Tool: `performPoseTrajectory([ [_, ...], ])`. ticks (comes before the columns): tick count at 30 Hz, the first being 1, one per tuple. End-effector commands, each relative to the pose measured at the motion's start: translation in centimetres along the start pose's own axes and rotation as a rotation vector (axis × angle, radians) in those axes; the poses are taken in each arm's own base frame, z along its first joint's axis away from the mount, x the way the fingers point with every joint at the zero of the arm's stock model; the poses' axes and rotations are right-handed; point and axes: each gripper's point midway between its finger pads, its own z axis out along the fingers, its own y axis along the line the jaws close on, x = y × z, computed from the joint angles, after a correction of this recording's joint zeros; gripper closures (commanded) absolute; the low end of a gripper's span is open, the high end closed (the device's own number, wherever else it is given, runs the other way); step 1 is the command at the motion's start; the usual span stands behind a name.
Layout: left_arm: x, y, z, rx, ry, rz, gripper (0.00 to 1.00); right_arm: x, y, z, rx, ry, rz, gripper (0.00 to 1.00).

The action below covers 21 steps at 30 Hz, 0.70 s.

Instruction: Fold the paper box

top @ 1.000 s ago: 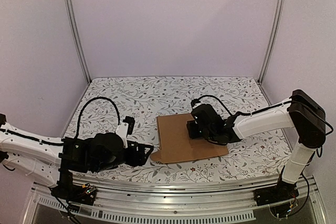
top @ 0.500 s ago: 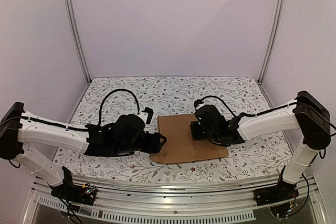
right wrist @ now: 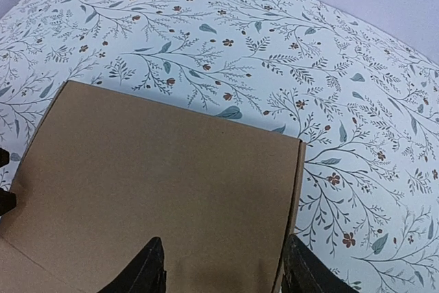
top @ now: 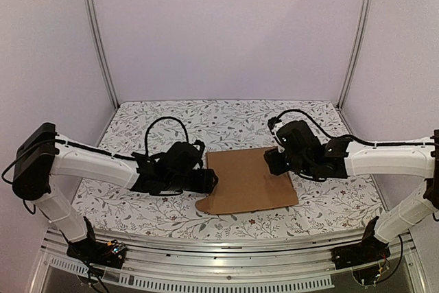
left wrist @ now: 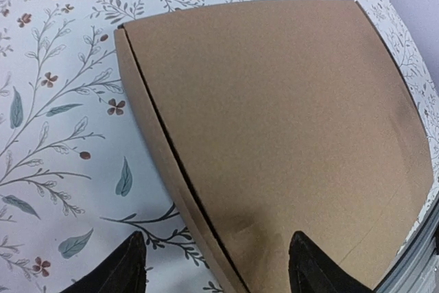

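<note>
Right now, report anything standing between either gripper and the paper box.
Nothing visible does. The left gripper hangs open over the paper box's left edge, the right gripper open over its right edge.

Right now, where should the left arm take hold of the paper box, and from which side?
I'd grip the paper box at its left edge, coming in low from the left. It lies flat, so only an edge offers a pinch, and there two layers show, split by a seam. The left gripper sits at that edge, jaws open astride it.
</note>
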Motion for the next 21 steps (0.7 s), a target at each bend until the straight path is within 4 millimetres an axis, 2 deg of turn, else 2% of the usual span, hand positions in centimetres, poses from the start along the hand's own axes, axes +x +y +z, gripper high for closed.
performPoseTrajectory([
  [1,-0.1,0.6,1.0,0.001,0.039,-0.026,0.31,1.3,-3.3,-0.3,0.073,0.096,-0.073,0.42],
  [5,0.1,1.3,1.8,0.005,0.060,-0.046,0.37,2.6,-4.5,0.5,0.037,0.165,-0.035,0.40],
  [8,0.6,2.0,2.3,-0.002,0.086,-0.055,0.43,3.8,-4.4,1.3,-0.013,0.213,-0.002,0.41],
  [9,0.1,1.8,2.4,0.017,0.066,-0.065,0.44,4.2,-4.5,1.7,-0.023,0.228,0.009,0.41],
  [14,0.5,2.6,3.1,0.018,0.081,-0.088,0.54,5.8,-4.6,3.0,-0.071,0.275,0.078,0.44],
  [21,0.3,4.1,2.9,-0.001,0.080,-0.099,0.61,8.1,-5.4,4.1,-0.085,0.329,0.162,0.46],
])
